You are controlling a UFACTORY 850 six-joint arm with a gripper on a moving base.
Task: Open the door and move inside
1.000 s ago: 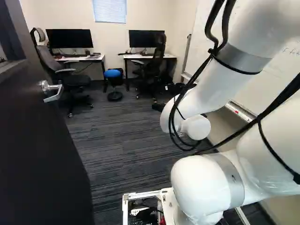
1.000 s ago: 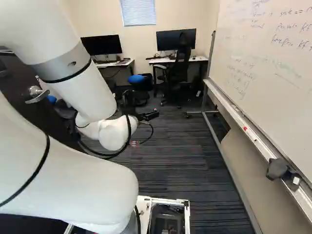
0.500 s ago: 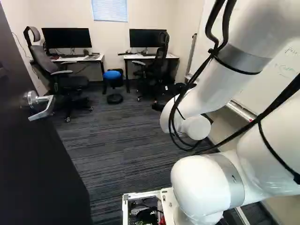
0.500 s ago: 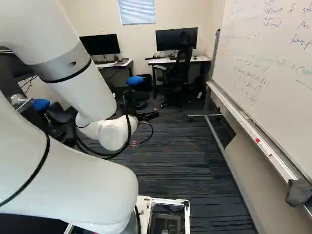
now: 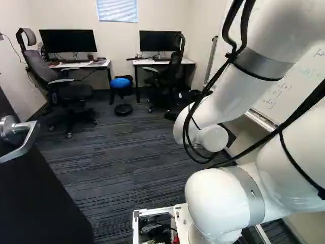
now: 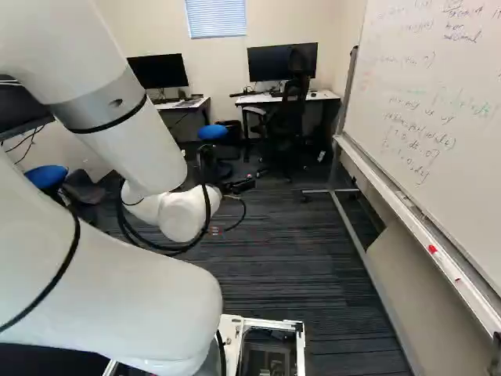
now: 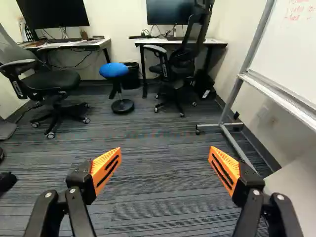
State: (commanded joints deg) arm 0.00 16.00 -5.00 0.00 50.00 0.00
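In the right base view my gripper (image 6: 239, 185) shows as a small black shape past the white wrist. The wrist view has the gripper (image 7: 165, 149) open, its orange pads wide apart with only carpet behind the gap. The dark door (image 5: 43, 203) stands ajar at the left of the left base view, beside the base. Its silver lever handle (image 5: 19, 133) is near that view's edge, well away from the gripper. The door's hinge side is out of sight.
A whiteboard (image 6: 427, 117) on a wheeled frame (image 6: 356, 235) runs along the right side. Ahead, beyond the carpet (image 7: 148, 187), are two desks with monitors, a grey chair (image 5: 71, 91), a black chair (image 7: 180, 61) and a blue stool (image 7: 113, 70).
The base has moved forward into the room. Door and handle have slid toward the left edge of the left base view, nearer the base. The arm keeps its pose against its lowest joint.
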